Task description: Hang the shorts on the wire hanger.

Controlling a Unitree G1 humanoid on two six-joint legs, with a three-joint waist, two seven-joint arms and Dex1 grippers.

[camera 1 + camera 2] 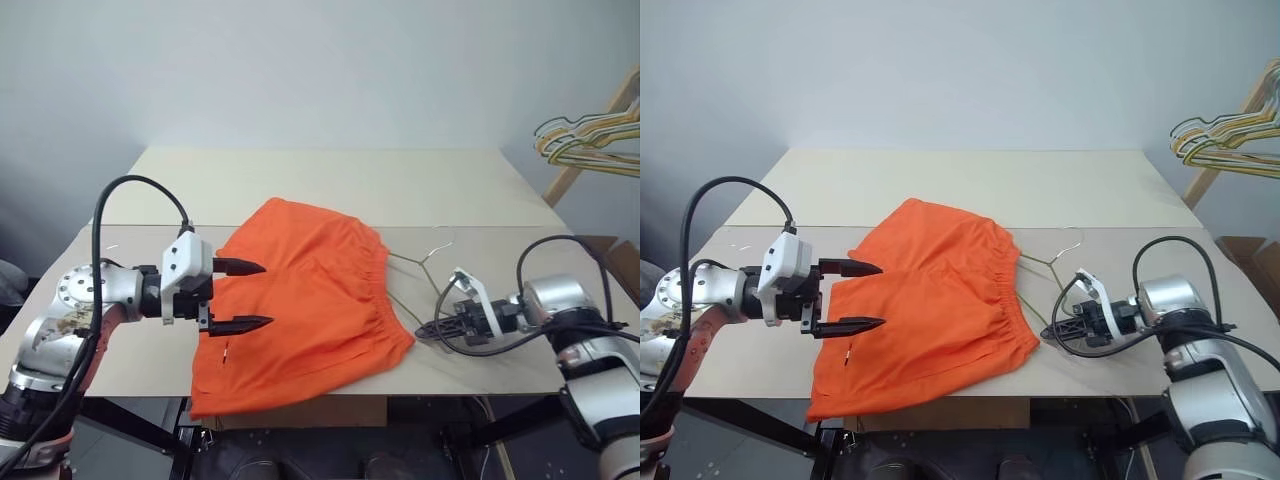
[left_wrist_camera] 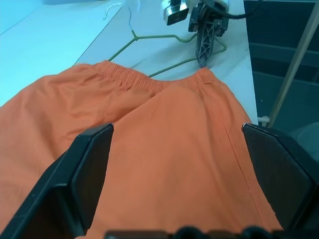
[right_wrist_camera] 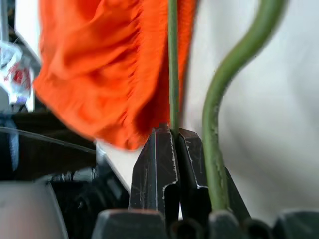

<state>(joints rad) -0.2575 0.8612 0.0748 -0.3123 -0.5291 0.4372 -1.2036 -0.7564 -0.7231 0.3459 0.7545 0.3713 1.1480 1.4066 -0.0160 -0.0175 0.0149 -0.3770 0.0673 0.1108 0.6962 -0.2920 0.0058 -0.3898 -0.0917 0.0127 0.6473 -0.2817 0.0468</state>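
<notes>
Shorts [image 1: 305, 300] lie spread flat on the worktop [image 1: 330, 185], waistband toward the robot's right. At their left edge the left claw [image 1: 240, 295] hovers with fingers wide apart, gripping nothing. Right of the waistband lies the wire hanger [image 1: 415, 262], the right claw [image 1: 432, 328] clamped on its wire.

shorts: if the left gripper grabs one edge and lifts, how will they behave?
Probably floppy: the shorts lie flat and creased on the table, so a one-edge grab by the open left gripper would likely let the rest sag. Likely light, being thin fabric. The gathered waistband may bunch as the wire hanger, pinched by the right gripper, pushes in.
</notes>
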